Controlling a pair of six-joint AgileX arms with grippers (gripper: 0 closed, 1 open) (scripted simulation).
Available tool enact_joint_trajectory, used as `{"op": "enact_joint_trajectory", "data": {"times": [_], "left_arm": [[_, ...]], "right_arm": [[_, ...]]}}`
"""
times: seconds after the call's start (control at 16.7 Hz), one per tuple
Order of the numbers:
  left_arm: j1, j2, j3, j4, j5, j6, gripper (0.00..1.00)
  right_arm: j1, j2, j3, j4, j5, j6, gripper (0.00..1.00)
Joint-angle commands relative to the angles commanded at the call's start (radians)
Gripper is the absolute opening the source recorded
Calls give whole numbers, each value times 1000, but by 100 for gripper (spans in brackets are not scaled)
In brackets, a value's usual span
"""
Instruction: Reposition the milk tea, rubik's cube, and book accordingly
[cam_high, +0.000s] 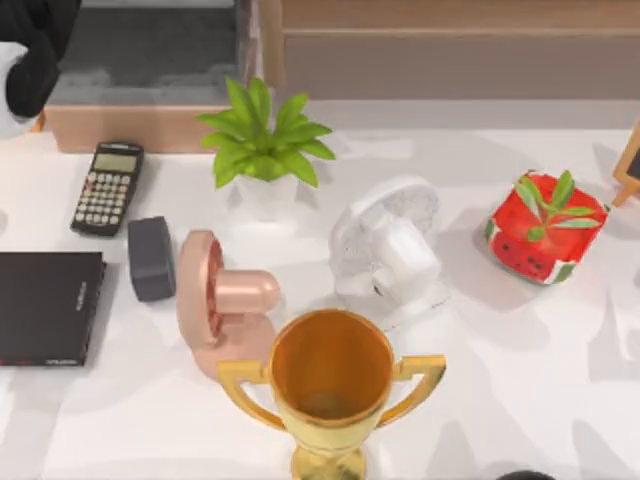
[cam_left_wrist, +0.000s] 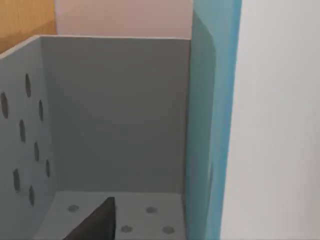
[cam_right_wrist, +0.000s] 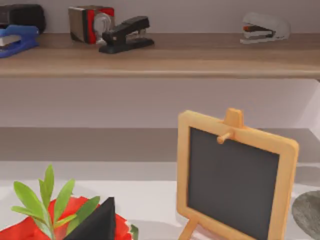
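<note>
- Left gripper (cam_left_wrist: 97, 222) is inside a grey perforated bin (cam_left_wrist: 110, 115) at the top view's upper left; the arm's black bulk sits in that corner. Can't tell whether it's open or closed.
- The book (cam_left_wrist: 210, 125), teal, stands upright against the bin's wall, seemingly already placed.
- Risk: pulling out could clip the book and tip it over.
- Right gripper (cam_right_wrist: 97, 222) is parked by the watermelon pot (cam_high: 545, 235) and the small chalkboard easel (cam_right_wrist: 232, 177); its state is also unclear.

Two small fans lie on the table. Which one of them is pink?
The pink fan is the one at the left, beside the small dark grey box and just behind the gold trophy. The other fan, toward the middle, is white.
</note>
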Motion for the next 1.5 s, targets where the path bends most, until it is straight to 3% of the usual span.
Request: {"op": "enact_joint_trajectory", "data": {"times": [0.84, 1.5], "left_arm": [[9, 104, 147, -43, 11, -1, 100], [9, 104, 147, -43, 11, -1, 17]], "right_arm": [[0, 0, 0, 0, 0, 0, 100], [0, 0, 0, 0, 0, 0, 100]]}}
